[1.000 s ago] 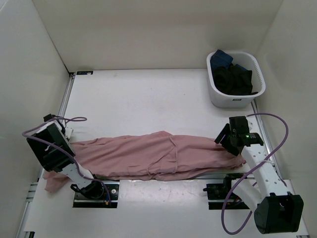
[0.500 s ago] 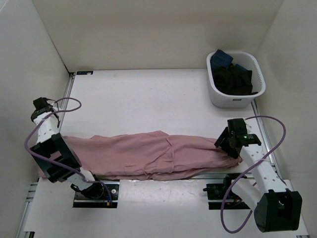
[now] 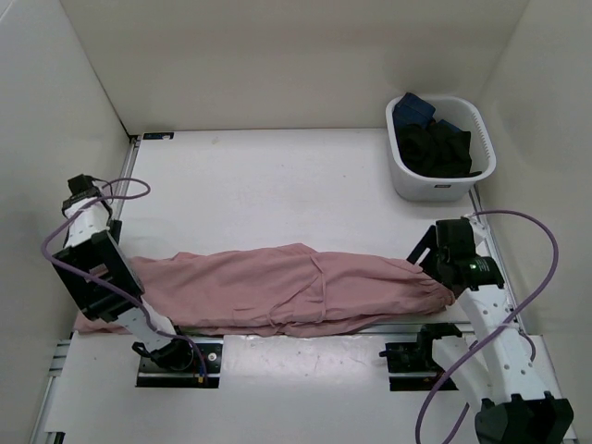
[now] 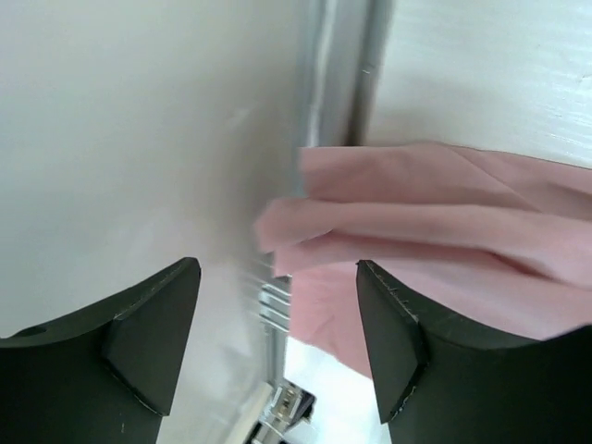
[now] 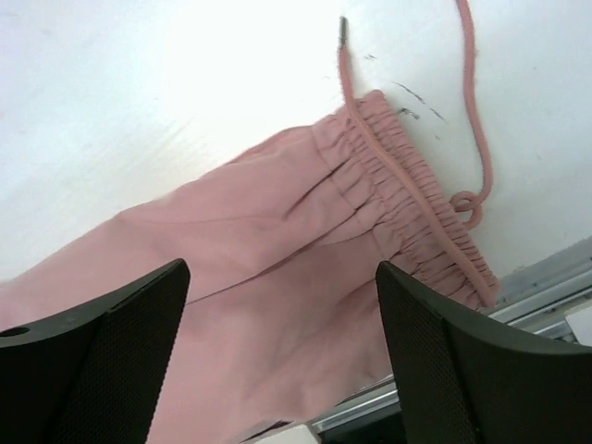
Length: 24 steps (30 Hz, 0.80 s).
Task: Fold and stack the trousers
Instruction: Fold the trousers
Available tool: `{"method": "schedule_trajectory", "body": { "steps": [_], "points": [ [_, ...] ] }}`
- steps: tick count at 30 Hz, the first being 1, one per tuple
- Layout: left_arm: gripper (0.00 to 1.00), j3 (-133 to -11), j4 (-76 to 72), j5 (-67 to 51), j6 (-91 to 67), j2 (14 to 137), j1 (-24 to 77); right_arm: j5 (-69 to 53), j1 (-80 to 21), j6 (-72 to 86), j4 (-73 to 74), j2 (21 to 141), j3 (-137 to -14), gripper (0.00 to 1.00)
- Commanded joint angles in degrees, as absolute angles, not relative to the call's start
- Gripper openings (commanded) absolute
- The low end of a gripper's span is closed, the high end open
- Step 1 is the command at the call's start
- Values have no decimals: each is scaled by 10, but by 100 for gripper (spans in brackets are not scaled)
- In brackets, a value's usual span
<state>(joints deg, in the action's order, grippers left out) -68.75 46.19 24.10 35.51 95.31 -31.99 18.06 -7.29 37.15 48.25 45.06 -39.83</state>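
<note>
One pink pair of trousers point(image 3: 296, 291), flat on the worktop point(image 3: 277, 185), close along the near edge. Runs the long way from the left edge to the right edge. Left gripper point(image 4: 277, 319): fingers wide apart, holding nothing, pointing at the left end of the cloth, right by the left edge. Right gripper point(image 5: 282, 347): wide apart too, empty, over the gathered end with the string point(image 5: 474, 129), near the right edge. Probably next: pinch both ends, then bring one end across to the other.

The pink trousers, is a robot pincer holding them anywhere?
No. The left pincer and the right pincer are both open, and neither grips the trousers.
</note>
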Motion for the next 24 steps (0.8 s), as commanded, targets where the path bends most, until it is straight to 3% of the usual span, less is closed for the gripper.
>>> {"method": "schedule_trajectory", "body": {
  "steps": [1,7,12,17,19,24],
  "points": [
    [80,-691,464,260,349,876,-284,159,-86,352,512,438,-424,85],
    [71,-562,519,276,329,802,-229,105,-114,397,502,483,-374,70],
    [62,-425,470,276,323,810,-216,105,-134,442,480,588,-323,65],
    [60,-446,424,276,288,896,-191,205,-134,466,478,772,-381,64],
    [60,-483,418,269,271,936,-168,238,-109,477,449,800,-406,68],
    [62,-548,417,245,209,985,-100,287,-46,477,406,870,-474,68]
  ]
}}
